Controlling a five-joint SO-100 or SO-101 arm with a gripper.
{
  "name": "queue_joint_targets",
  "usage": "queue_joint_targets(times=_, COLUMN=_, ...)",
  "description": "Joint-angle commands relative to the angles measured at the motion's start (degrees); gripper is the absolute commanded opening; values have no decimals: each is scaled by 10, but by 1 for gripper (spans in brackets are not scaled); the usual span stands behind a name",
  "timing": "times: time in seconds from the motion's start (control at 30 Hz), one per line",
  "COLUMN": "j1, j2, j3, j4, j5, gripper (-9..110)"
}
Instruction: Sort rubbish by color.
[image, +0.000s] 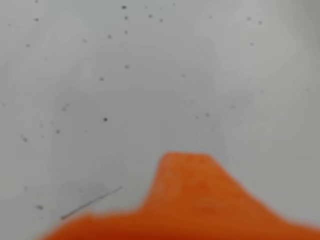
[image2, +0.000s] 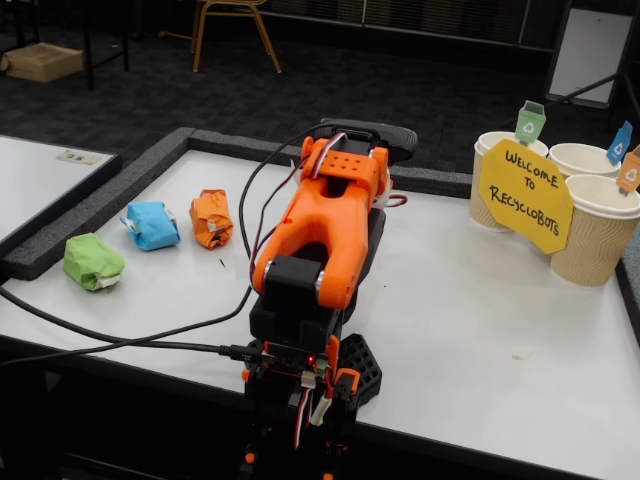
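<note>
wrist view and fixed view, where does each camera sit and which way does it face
Wrist view: rides on the arm, looks down at the speckled white table; a blurred orange part of the tool fills the bottom edge.
Fixed view: stands behind the arm's base, looks across the table at the folded orange arm, three wads at left (green, blue, orange), cups and sign at right.
Shared: the white table and the orange robot.

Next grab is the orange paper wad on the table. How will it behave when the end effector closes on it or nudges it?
The orange wad looks like crumpled paper, so probably very light and likely to crush somewhat under a squeeze. Its lumpy, flat-sided shape suggests it would slide or tumble briefly rather than roll. It sits close to the blue wad, so a nudge leftward in the fixed view could bump it.
</note>
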Motion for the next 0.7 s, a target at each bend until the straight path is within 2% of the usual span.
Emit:
queue_joint_targets(times=0.0, j1=15, j2=16, j3=-58, j4=-6, j5=-5, gripper=0)
queue_joint_targets(times=0.67, j1=18, j2=-40, j3=-133, j4=-11, j5=-5, gripper=0)
